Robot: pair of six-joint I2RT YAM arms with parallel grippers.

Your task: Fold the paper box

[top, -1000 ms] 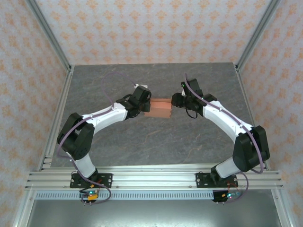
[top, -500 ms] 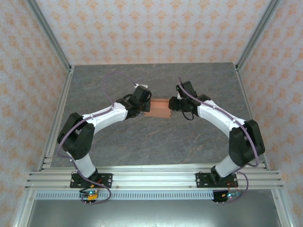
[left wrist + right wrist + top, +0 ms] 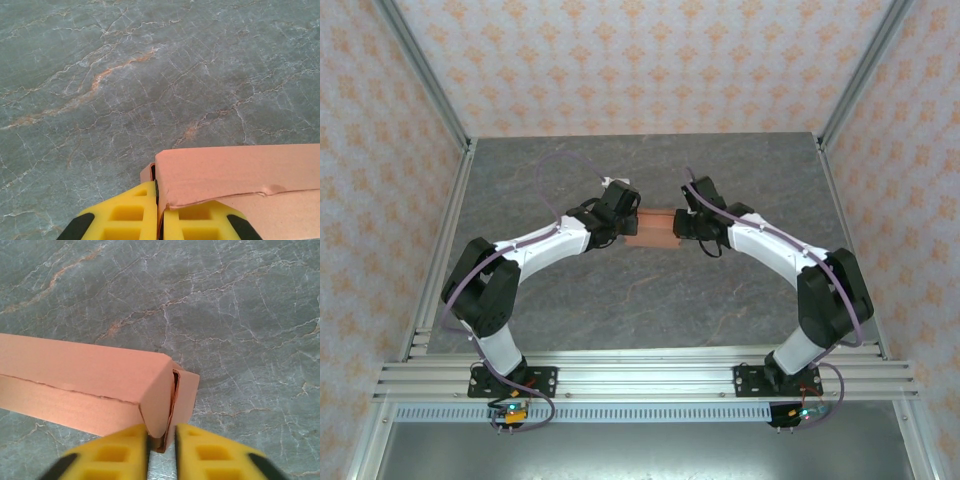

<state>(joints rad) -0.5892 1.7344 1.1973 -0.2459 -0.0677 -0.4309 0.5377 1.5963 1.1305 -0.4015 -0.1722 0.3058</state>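
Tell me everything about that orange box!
The paper box is salmon-orange thin card, folded into a box shape with a seam along its side and a slightly gaping end flap. It lies level above the grey marbled table, the left gripper pinching one end and the right gripper still open at the other.

a grey marble-patterned counter (image 3: 650, 300) with pale and rust-coloured veins lies under everything. behind the counter and on both its sides stand walls (image 3: 640, 60) papered in cream with an orange motif. aluminium posts (image 3: 423, 70) rise from the counter's far corners, and aluminium rails (image 3: 640, 378) run along its near edge.
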